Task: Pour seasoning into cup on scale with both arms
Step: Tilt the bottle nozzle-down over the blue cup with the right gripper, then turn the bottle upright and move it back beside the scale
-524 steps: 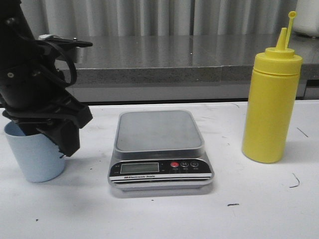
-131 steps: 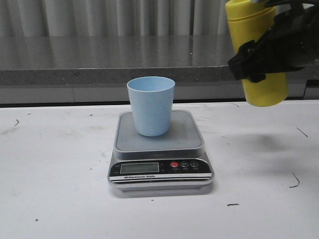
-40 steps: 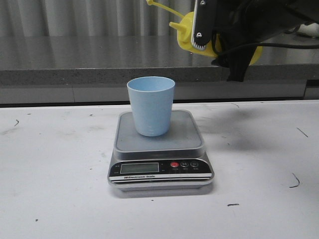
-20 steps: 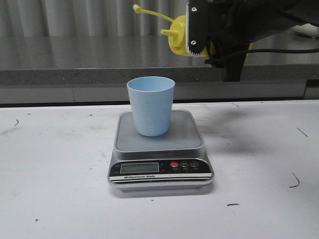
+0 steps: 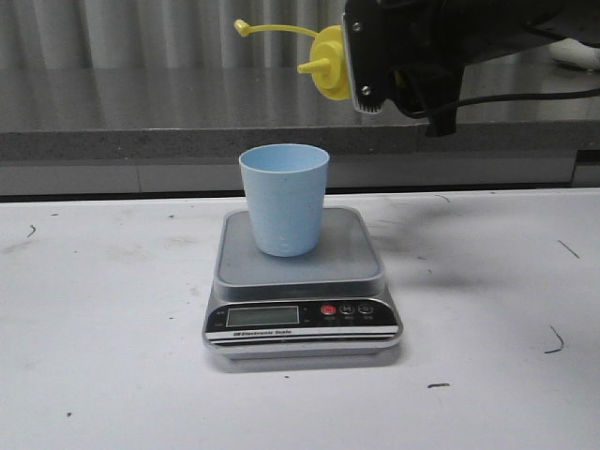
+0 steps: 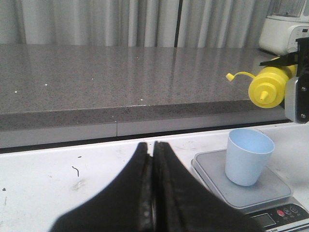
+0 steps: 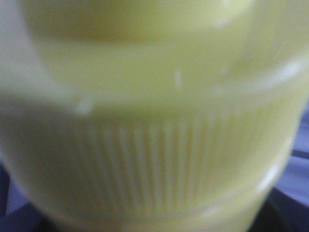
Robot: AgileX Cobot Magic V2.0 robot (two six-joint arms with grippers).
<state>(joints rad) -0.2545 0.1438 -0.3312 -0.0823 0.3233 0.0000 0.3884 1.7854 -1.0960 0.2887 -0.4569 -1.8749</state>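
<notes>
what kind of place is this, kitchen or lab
Probably a mock kitchen set up for robot tests: a grey stone-look counter before curtains, a white appliance on it, and a digital kitchen scale on a scuffed white table.

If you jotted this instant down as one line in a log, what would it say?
step: tipping to pour | right gripper: holds yellow bottle sideways, nozzle above the cup's right | blue cup: upright on scale | left gripper: shut, empty

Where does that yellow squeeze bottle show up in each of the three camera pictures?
Front view: the yellow bottle is top centre-right, tipped sideways in the right gripper.
Left wrist view: at the right edge, above the blue cup.
Right wrist view: its ribbed cap fills the blurred picture.
Shared landmark in the front and left wrist views: the cup on the scale.
</notes>
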